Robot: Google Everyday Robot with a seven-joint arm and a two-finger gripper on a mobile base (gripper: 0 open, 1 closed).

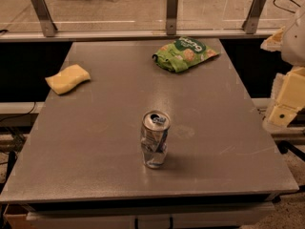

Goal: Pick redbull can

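The redbull can (pixel 155 139) stands upright on the grey table (pixel 95 128), a little in front of its centre. It is slim and silver-and-blue, with dented sides and a silver top with a pull tab. My gripper (pixel 285 101) shows as cream-coloured parts at the right edge of the camera view, beyond the table's right side. It is well to the right of the can and apart from it. Nothing is seen in it.
A green snack bag (pixel 185 54) lies at the back of the table, right of centre. A yellow sponge (pixel 68 78) lies at the left. A rail with metal posts (pixel 171 13) runs behind the table's far edge.
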